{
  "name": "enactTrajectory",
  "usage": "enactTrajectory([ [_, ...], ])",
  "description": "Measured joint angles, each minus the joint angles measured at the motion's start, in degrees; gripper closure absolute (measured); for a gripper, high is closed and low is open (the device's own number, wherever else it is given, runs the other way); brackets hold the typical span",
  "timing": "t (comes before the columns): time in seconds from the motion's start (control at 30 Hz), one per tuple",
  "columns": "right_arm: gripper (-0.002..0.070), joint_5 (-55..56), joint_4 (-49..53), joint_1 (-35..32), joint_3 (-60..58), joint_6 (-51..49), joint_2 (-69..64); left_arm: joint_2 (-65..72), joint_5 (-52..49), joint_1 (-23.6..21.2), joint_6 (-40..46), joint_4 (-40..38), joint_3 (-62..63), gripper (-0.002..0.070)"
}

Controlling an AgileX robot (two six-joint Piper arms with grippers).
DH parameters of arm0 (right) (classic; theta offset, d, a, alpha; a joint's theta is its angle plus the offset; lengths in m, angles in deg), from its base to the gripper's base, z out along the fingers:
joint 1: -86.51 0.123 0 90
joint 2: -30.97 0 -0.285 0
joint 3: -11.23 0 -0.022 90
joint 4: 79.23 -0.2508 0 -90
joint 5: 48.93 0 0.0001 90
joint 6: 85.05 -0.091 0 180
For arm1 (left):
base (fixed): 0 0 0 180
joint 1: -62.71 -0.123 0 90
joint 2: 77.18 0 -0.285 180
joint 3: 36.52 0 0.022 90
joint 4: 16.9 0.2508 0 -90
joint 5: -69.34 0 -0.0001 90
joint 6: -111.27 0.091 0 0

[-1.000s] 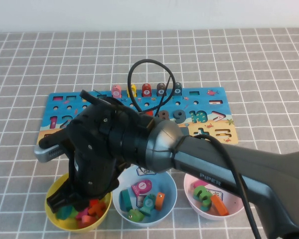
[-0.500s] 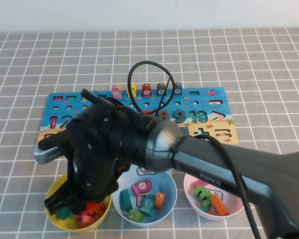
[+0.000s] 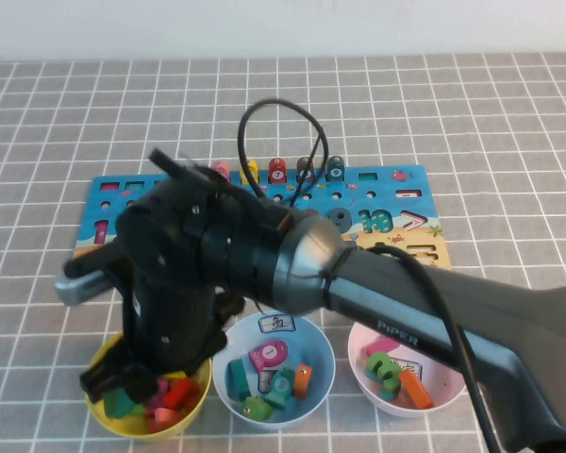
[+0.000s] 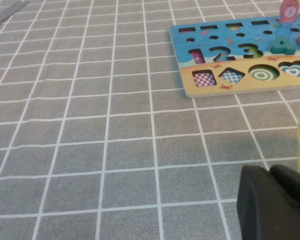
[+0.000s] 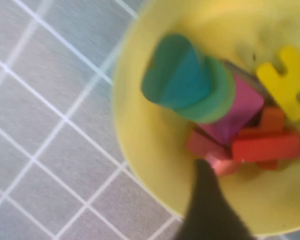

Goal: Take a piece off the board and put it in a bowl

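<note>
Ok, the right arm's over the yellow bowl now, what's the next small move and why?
Probably lift the right gripper straight up, clear of the yellow bowl. The red bar already lies loose among the pieces inside, with the jaws open. The left gripper sits beside that bowl.

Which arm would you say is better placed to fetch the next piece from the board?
Probably the right: the right gripper hangs open over the yellow bowl, next to the board, while the left gripper sits beside the bowl.
</note>
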Motion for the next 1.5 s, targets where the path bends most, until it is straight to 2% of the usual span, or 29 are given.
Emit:
enactTrajectory([
  [0.1, 0.0363, -0.82, 0.00, 0.00, 3.12, 2.53, 0.00, 0.00, 0.00, 0.00, 0.00, 0.00, 0.00, 0.0676],
  [0.3, 0.0598, -1.17, -0.29, 0.00, 5.30, 7.21, 1.06, 0.00, 0.00, 0.00, 0.00, 0.00, 0.00, 0.0676],
  [0.4, 0.0654, -1.27, -0.42, 0.00, 5.08, 8.23, 2.66, 0.00, 0.00, 0.00, 0.00, 0.00, 0.00, 0.0676],
  [0.6, 0.0677, -1.35, -0.66, 0.65, 1.35, 10.81, 10.17, 0.00, 0.00, 0.00, 0.00, 0.00, 0.00, 0.0676],
  [0.87, 0.0691, -1.63, -0.40, 1.13, -9.82, 11.31, 21.79, 0.00, 0.00, 0.00, 0.00, 0.00, 0.00, 0.0676],
  [1.4, 0.0692, -1.55, 4.38, -0.50, -22.45, 11.53, 28.14, 0.00, 0.00, 0.00, 0.00, 0.00, 0.00, 0.0676],
  [1.5, 0.0692, 1.53, 5.34, -0.99, -27.26, 11.53, 30.23, 0.00, 0.00, 0.00, 0.00, 0.00, 0.00, 0.0676],
])
